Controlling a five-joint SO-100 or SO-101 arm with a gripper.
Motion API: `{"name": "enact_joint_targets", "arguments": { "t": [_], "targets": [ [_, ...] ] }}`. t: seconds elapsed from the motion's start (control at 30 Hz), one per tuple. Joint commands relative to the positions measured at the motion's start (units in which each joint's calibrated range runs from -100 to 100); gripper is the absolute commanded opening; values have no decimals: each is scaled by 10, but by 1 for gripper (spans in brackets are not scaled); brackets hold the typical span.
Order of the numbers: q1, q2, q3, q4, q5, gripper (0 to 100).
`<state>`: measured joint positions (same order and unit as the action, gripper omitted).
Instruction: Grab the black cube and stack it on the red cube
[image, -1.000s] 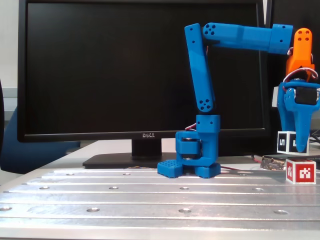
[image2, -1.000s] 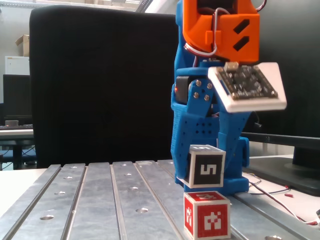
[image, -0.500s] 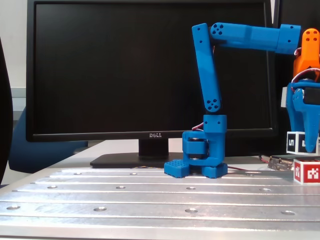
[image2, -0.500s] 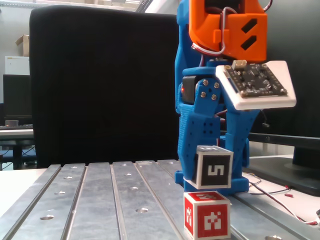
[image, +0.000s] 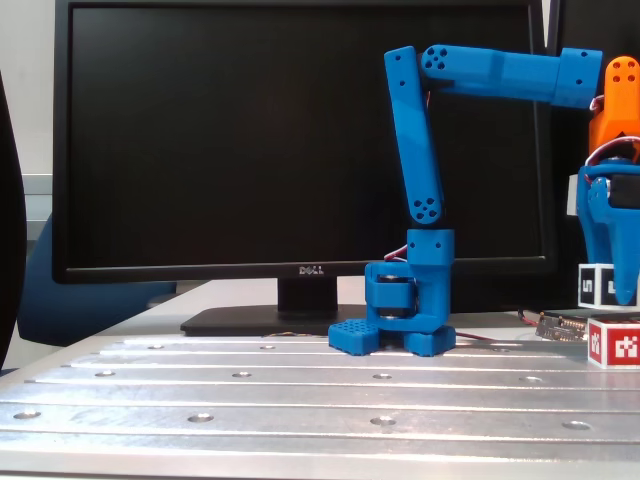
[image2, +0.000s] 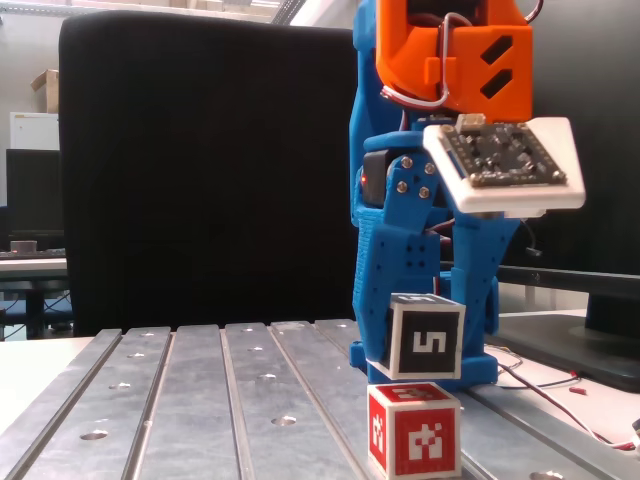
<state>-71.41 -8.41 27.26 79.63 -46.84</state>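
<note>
My gripper (image2: 425, 360) is shut on the black cube (image2: 428, 338), a white-edged cube with a white "5" on its black face. It hangs just above the red cube (image2: 414, 432), which rests on the metal table at the bottom of this fixed view; only a thin gap separates them. In the other fixed view, at the far right, a blue finger (image: 622, 262) covers part of the black cube (image: 594, 286). It hangs slightly left of and above the red cube (image: 614, 343). The gripper (image: 612, 292) points straight down.
The blue arm base (image: 398, 312) stands mid-table on a slotted aluminium plate (image: 250, 400) with screw holes. A black Dell monitor (image: 250, 140) fills the background. A small metal connector (image: 560, 325) and wires lie by the red cube. A black chair back (image2: 200, 180) stands behind.
The held black cube has shifted slightly to the right in the close fixed view, to above the red cube. The wrist's circuit board is still tilted. The other view's whole picture has shifted.
</note>
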Motion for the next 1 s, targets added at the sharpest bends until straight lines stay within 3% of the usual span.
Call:
{"name": "enact_joint_targets", "arguments": {
  "t": [0.0, 0.97],
  "targets": [
    [3, -16, -1, -4, -3, 20],
    [6, -26, -32, 46, 2, 24]
  ]
}}
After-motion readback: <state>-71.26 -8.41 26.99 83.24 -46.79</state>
